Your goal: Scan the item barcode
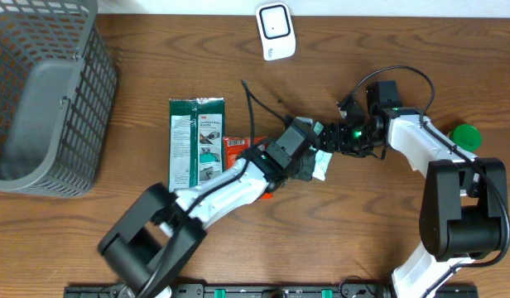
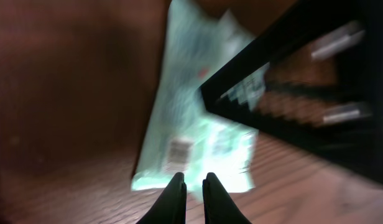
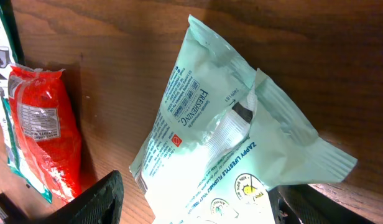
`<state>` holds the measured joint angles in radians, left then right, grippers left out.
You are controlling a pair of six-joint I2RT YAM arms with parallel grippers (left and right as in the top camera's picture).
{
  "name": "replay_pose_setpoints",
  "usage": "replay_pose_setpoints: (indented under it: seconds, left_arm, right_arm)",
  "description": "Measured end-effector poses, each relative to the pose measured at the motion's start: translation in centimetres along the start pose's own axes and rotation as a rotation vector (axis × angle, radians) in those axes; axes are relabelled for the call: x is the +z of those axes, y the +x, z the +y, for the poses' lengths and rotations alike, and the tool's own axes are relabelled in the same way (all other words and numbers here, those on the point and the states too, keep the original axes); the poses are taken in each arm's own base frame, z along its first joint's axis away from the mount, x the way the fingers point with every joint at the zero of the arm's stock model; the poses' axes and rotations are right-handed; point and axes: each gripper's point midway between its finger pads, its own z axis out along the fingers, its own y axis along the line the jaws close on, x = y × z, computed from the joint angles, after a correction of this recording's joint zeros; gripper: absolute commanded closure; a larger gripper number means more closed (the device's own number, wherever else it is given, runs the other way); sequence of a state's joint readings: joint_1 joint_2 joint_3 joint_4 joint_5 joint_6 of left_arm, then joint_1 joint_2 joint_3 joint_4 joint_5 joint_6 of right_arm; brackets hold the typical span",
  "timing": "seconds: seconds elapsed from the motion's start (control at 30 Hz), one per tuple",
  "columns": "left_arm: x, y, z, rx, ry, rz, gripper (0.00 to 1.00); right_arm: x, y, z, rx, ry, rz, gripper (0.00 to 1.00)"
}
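Mint-green wipes pouch (image 3: 204,143) lies on the bench (image 1: 387,50), well apart from the white scanner (image 1: 276,31), on the robot's side of it. Your left claw (image 2: 194,183) is pinched narrow at the pouch's edge. Your right claw (image 3: 201,193) stands wide astride the pouch, but you cannot tell whether it grips. This looks like the pick-up step. Next, secure the pouch and turn its barcode (image 2: 179,149) toward the scanner.

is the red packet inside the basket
No, the red packet lies on the table beside the green pack, well apart from the basket.
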<state>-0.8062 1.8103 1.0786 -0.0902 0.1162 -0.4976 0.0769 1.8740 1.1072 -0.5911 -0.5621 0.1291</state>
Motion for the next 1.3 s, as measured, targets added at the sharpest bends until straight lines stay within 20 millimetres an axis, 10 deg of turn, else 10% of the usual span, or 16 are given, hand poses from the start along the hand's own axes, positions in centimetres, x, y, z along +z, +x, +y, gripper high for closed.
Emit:
replay_pose_setpoints:
  seconds: [0.67, 1.3]
  left_arm:
    - [3.5, 1.0, 1.0, -0.001, -0.012, 0.012, 0.86]
    - [3.9, 1.4, 1.4, -0.002, -0.024, 0.021, 0.86]
  right_arm:
    - [0.0, 0.3, -1.4, 0.106, 0.078, 0.003, 0.22]
    - [1.1, 0.5, -0.6, 0.182, -0.034, -0.060, 0.44]
